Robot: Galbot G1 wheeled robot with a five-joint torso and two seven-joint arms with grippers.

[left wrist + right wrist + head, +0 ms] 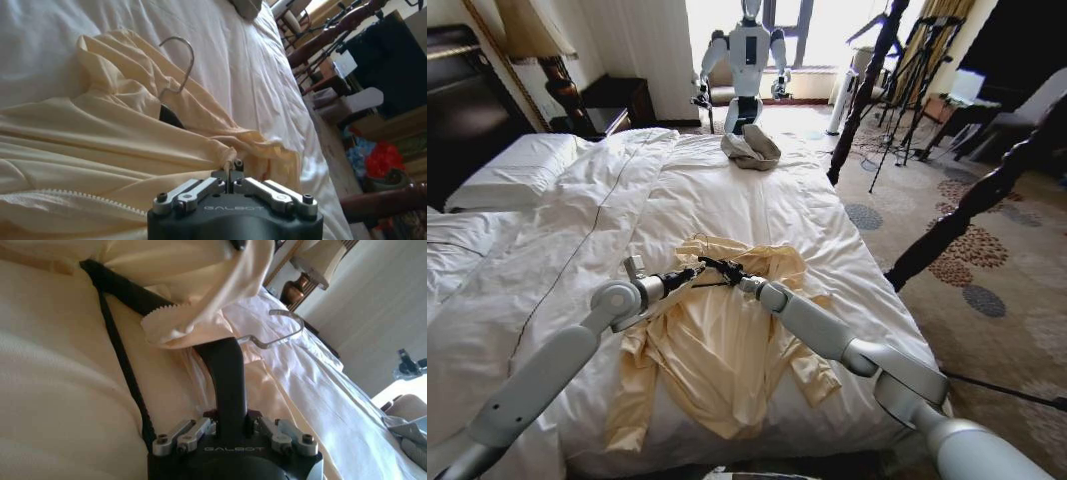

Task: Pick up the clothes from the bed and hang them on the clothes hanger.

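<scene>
In the head view, the yellow top (722,345) lies spread on the bed (757,200) in the lower middle of the frame. Both arms reach in from the bottom corners and meet over its collar, with the left gripper (695,274) and the right gripper (730,274) almost nose to nose. A small grey cloth bundle (750,148) sits far up the bed, well apart. In the left wrist view, the left gripper (232,175) at the bottom middle is pinched tight on a fold of the top (100,145). The silver hook (181,62) of the hanger pokes out of the collar in the upper middle. In the right wrist view, the right gripper (229,421) at the bottom middle is squeezed closed around the black hanger (227,370). The hanger runs up under the zipper edge of the top (53,390), and its hook (280,332) shows at the right. The thin cloth could slip from the left pinch. The hanger end could also snag in a fold and bunch the top up instead of sliding into the shoulder.
</scene>
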